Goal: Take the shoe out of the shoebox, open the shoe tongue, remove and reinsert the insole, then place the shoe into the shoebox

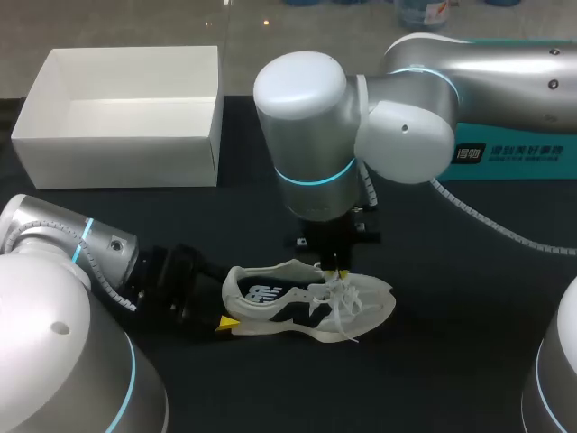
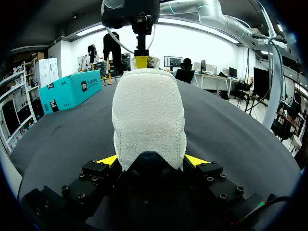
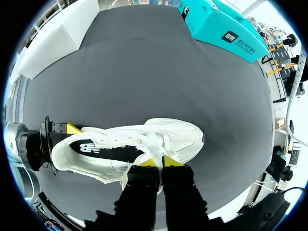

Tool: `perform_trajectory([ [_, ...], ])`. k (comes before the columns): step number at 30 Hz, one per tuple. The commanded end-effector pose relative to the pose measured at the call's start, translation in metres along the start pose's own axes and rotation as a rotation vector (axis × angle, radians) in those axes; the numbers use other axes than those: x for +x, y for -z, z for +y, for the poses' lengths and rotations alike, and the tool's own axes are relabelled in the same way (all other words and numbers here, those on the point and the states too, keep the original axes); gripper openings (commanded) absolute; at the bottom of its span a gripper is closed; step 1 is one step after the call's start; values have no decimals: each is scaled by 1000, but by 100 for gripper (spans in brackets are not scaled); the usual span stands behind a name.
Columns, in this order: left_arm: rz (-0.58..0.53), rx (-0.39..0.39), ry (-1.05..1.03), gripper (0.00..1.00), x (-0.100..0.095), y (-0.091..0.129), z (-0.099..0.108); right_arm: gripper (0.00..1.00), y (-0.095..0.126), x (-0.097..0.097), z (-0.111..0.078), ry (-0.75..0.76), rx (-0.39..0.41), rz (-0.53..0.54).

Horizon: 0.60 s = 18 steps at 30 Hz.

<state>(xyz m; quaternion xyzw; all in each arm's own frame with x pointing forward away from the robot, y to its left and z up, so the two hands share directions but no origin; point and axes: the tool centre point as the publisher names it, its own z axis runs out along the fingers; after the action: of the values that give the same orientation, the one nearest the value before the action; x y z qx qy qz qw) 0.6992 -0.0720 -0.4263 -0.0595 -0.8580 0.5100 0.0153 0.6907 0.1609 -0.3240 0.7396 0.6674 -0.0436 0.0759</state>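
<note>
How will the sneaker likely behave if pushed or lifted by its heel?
Likely light: the sneaker is a low, soft-looking trainer. Its upper and loose laces probably flop; the thick sole looks stiffer. Upright, with the left gripper clamping the heel, it seems unlikely to tip.

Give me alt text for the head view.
A white shoe lies on a black table, its heel held by the jaws of the left arm; the right arm has its jaws at the laces. An empty white shoebox stands behind.
</note>
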Motion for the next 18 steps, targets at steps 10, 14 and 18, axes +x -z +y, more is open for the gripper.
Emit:
perform_trajectory([
  [10,-1,-4,1,0,5,-9,6,0,2,-16,-8,-474,-14,36],
  [14,-1,-4,1,0,5,-9,6,18,2,-15,-7,-470,-14,39],
  [18,-1,-4,1,0,5,-9,6,24,5,-11,-5,-458,-18,45],
])
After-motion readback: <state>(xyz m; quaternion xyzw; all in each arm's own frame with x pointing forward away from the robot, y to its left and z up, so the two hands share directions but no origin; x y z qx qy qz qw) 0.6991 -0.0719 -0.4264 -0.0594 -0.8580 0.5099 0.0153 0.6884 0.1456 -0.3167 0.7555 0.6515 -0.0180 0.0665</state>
